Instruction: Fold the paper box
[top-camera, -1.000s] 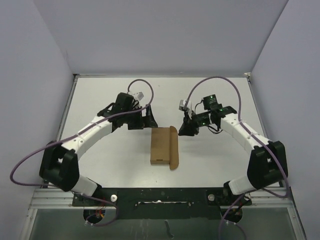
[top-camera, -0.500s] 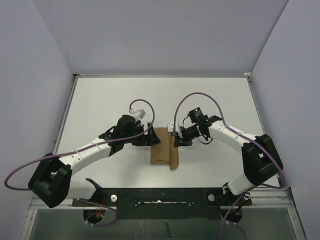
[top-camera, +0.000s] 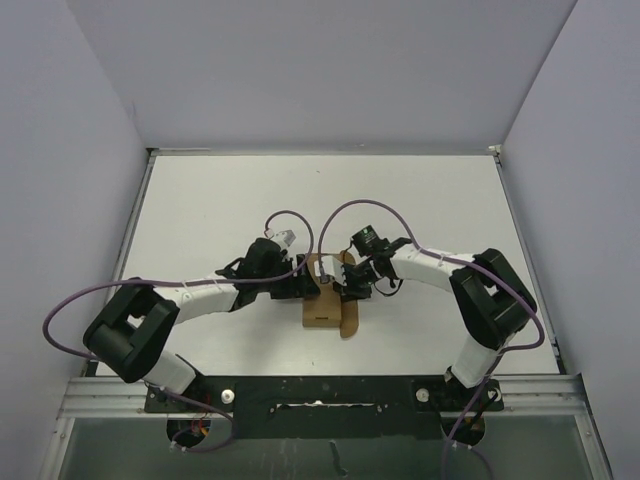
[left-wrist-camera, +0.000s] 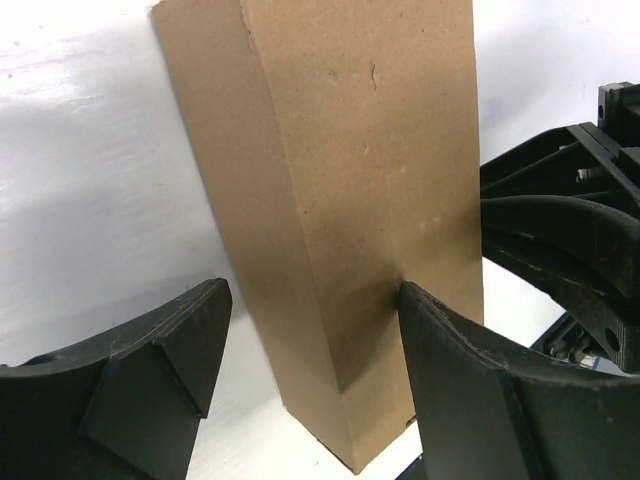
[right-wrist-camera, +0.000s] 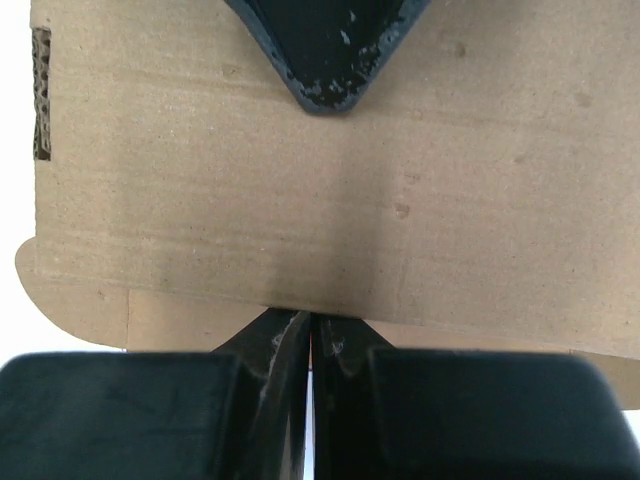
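The paper box (top-camera: 322, 308) is lying mid-way across the table (top-camera: 200, 210). The left gripper (left-wrist-camera: 310, 330), at the box's nine o'clock, is straddling its long edge with jaws spread, clamping nothing. The right gripper (right-wrist-camera: 310, 330), at three o'clock, is pressing fully closed fingertips against it.

**Desk and load, top view.** The white desk (top-camera: 210, 200) is enclosed by pale walls (top-camera: 320, 70) at its far, left and right edges. The paper box (top-camera: 322, 312), of brown cardboard, lies directly on the desk, midway between the left and right edges and closer to the near edge. A rounded flap (top-camera: 349, 322) runs along the box's right side.
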